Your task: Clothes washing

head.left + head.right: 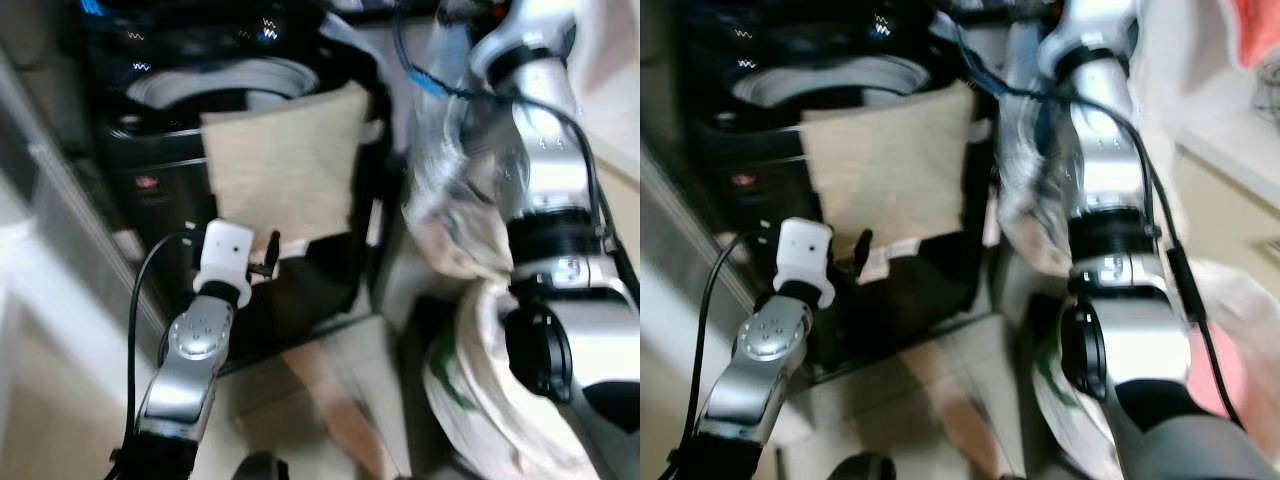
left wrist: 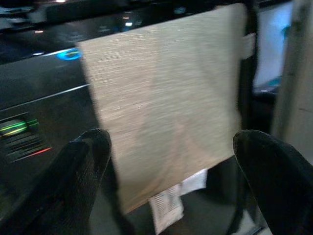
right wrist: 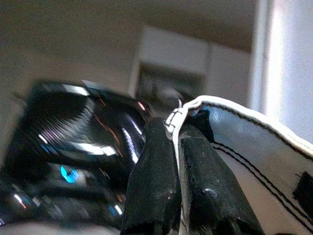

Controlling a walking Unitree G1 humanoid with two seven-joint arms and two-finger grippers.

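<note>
The beige cloth [image 1: 285, 165] hangs over the front edge of the washing machine [image 1: 215, 85], with the wide-open, empty left gripper [image 2: 168, 156] in front of it, while the right gripper [image 3: 178, 171] pinches a white-edged cloth [image 3: 254, 142] up high.

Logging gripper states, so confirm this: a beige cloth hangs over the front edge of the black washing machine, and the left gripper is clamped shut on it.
Not quite. The beige cloth does hang over the washing machine, but the left gripper is open in front of it, fingers apart, as the left wrist view shows.
</note>
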